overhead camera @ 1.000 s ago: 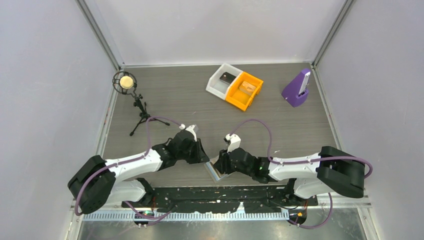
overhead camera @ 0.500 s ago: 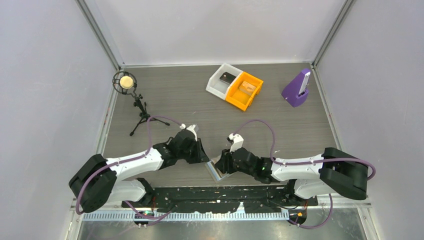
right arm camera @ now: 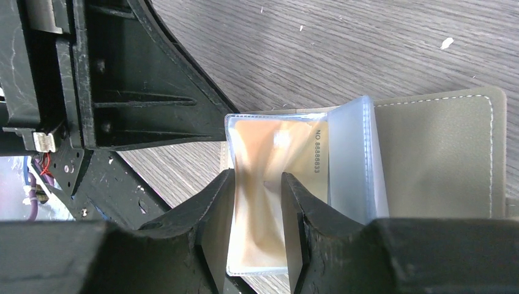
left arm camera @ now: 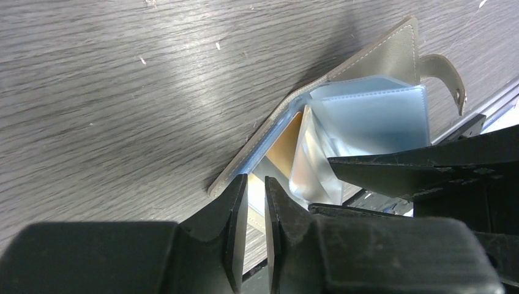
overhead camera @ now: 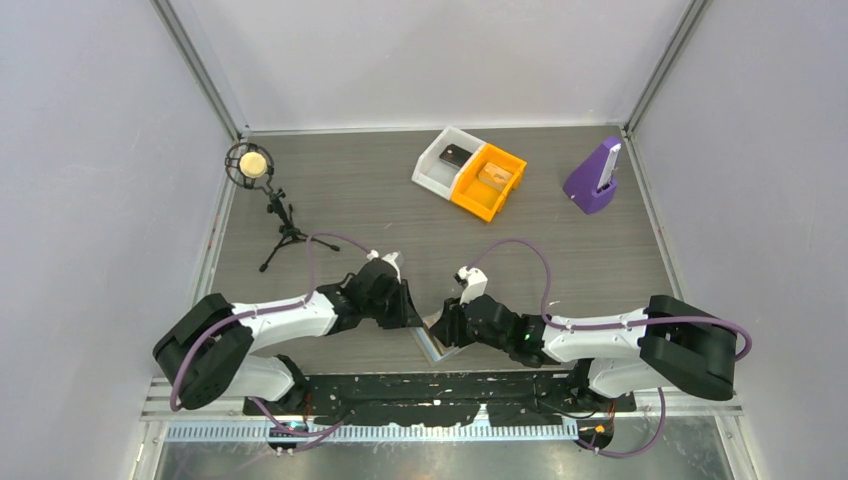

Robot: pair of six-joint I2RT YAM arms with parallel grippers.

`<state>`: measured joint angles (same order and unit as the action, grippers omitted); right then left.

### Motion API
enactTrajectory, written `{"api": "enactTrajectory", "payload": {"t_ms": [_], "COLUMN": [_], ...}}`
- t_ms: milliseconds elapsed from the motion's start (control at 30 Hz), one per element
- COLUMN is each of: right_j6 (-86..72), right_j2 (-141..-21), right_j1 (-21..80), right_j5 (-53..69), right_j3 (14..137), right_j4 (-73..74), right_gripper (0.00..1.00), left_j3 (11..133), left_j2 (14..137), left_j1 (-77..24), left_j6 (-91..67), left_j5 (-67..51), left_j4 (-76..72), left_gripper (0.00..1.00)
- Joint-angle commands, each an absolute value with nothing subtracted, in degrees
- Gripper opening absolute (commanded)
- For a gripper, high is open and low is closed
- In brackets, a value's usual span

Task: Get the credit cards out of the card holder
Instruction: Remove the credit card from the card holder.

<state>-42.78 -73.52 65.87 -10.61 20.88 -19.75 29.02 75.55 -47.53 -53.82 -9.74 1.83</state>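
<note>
The card holder (overhead camera: 431, 345) lies open at the table's near edge, between both grippers. Its grey-brown cover (left arm camera: 373, 58), with a tab (left arm camera: 450, 76), fans out clear blue sleeves (left arm camera: 373, 116). One sleeve holds an orange credit card (right arm camera: 275, 150). My right gripper (right arm camera: 258, 177) straddles that sleeve with a clear gap between its fingers; the card is wider than the gap and runs behind one finger. My left gripper (left arm camera: 257, 179) stands over the holder's far left corner with only a narrow slit between its fingers and nothing in it. Whether its tips touch the holder is unclear.
A white bin (overhead camera: 437, 160) and an orange bin (overhead camera: 490, 180) sit side by side at the back. A purple stand (overhead camera: 592, 180) is at the back right, a small tripod (overhead camera: 280, 225) at the left. The black base rail (overhead camera: 450, 385) runs just in front of the holder.
The left arm has shifted a little to the right, towards the holder. The right arm edged slightly. The holder and both gripper openings look the same.
</note>
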Motion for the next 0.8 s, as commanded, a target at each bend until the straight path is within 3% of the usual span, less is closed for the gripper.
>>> {"api": "enactTrajectory", "payload": {"t_ms": [0,267,533,767], "right_j6": [-43.38,-42.98,-41.95,-41.03], "right_j2": [-72.43,-70.68,-63.76,-56.97], "right_j1": [65.65,65.65,65.65,65.54], "right_j5": [-10.24,-10.78,-13.39,-15.62], "right_j3": [20.82,21.1,21.7,22.89], "right_j4": [-23.16,-21.23,-13.95,-5.61], "right_gripper": [0.41,0.49,0.63,0.65], "left_j3": [30.87,31.19,32.4,35.23], "left_j2": [76.17,78.88,78.94,81.56], "left_j1": [-47.73,-47.81,-48.56,-49.2], "left_j6": [-54.44,-56.0,-56.76,-56.11], "left_j5": [-11.82,-15.51,-17.4,-18.49], "left_j4": [-3.35,-7.89,-8.32,-8.28], "left_gripper": [0.18,0.18,0.19,0.19]}}
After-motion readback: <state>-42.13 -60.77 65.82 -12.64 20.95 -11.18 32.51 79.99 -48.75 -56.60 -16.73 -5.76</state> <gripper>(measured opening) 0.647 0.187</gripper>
